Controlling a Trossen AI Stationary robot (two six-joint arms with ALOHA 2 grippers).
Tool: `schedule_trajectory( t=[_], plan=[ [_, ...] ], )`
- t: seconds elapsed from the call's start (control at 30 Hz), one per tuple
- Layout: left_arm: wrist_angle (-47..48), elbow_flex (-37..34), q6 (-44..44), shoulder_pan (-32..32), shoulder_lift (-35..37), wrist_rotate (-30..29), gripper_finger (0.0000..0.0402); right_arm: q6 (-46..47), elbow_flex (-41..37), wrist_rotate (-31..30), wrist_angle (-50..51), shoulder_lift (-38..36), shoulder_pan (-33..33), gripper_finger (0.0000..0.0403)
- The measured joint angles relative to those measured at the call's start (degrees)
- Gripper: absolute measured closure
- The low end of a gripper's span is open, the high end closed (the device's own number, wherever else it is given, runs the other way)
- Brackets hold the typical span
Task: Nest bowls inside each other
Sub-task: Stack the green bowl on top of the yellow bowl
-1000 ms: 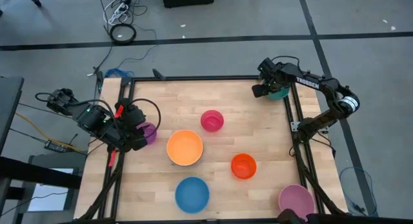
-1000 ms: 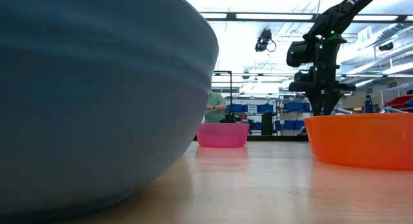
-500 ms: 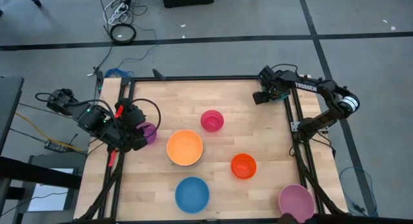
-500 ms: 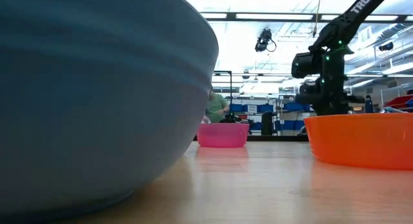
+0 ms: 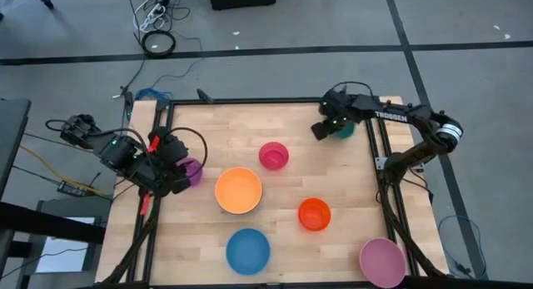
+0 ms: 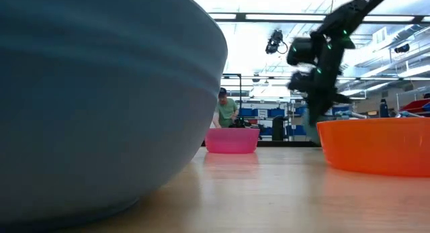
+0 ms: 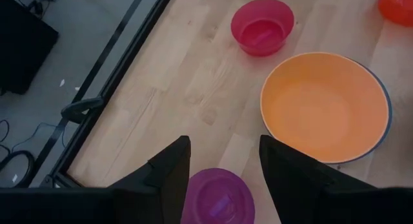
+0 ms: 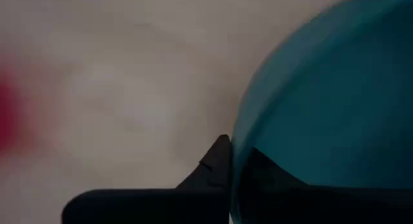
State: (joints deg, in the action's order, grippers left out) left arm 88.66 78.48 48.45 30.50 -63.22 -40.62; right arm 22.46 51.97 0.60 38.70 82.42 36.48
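The teal bowl (image 5: 343, 129) sits at the far right corner of the tabletop (image 5: 275, 231), its rim pinched by the right pincer (image 5: 331, 127), which is clenched on the rim; in the right wrist view the thin rim (image 8: 242, 140) runs between the dark fingers. The other bowls lie spread apart: magenta (image 5: 273, 156), big orange (image 5: 238, 191), small red-orange (image 5: 314, 214), blue (image 5: 248, 251), pale pink (image 5: 382, 261) at the near right corner, and purple (image 5: 191, 170) just under the left pincer (image 7: 222, 166), which hangs released over it. The rim hold looks slim, so the teal bowl could tilt or slip free if carried quickly. White lettering on the right arm (image 5: 396, 116) seems to read TROSSEN.
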Motion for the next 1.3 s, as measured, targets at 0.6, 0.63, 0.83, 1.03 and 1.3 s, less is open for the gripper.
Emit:
schedule_trajectory(
  t=[0.6,0.63,0.83,1.03,1.3],
  plan=[
    [0.02,0.00,0.65,-0.11,0.00,-3.94,0.0208,6.76,19.21,1.20,-8.71,0.05,-37.60,0.0402],
    [0.02,0.00,1.08,-0.11,0.00,-4.73,0.0208,7.25,19.28,1.16,-9.76,0.51,-38.85,0.0402],
    [-0.32,0.00,2.18,-0.12,0.00,-6.05,0.0208,8.85,19.29,4.51,-19.39,7.73,-43.73,0.0402],
    [-0.42,0.00,3.06,-0.12,0.00,-5.99,0.0208,6.67,26.18,7.46,-21.16,17.30,-43.91,0.0402],
    [-0.14,0.00,2.99,-0.13,0.00,-5.94,0.0208,-1.02,47.91,10.84,-6.79,31.06,-44.03,0.0403]
  ],
)
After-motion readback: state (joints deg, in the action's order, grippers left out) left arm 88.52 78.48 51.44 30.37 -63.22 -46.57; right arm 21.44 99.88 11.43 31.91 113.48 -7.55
